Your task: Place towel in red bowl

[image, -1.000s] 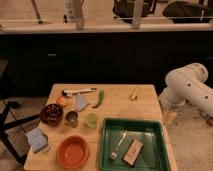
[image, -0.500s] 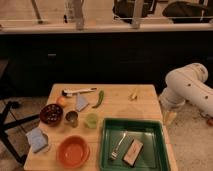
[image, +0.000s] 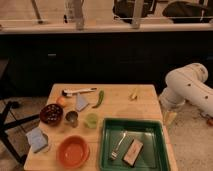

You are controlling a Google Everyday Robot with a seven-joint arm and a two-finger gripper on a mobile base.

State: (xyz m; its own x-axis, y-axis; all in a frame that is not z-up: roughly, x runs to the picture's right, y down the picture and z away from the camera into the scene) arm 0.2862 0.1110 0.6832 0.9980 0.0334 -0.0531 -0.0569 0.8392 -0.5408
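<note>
The towel (image: 81, 102) is a small grey-blue cloth folded to a point, lying on the wooden table (image: 120, 107) left of centre. The red bowl (image: 74, 151) is a wide orange-red bowl, empty, at the table's front left. My white arm (image: 187, 89) is to the right of the table. The gripper (image: 170, 117) hangs down beside the table's right edge, far from both the towel and the bowl, and holds nothing that I can see.
A dark maroon bowl (image: 51, 113), metal cup (image: 72, 118) and green cup (image: 91, 120) stand between towel and red bowl. A larger light-blue cloth (image: 38, 139) lies front left. A green tray (image: 150, 134) holds a fork (image: 119, 145) and a brown block (image: 132, 150). A green pepper (image: 100, 98), an orange (image: 61, 101) and a white-handled tool (image: 79, 91) lie at the back.
</note>
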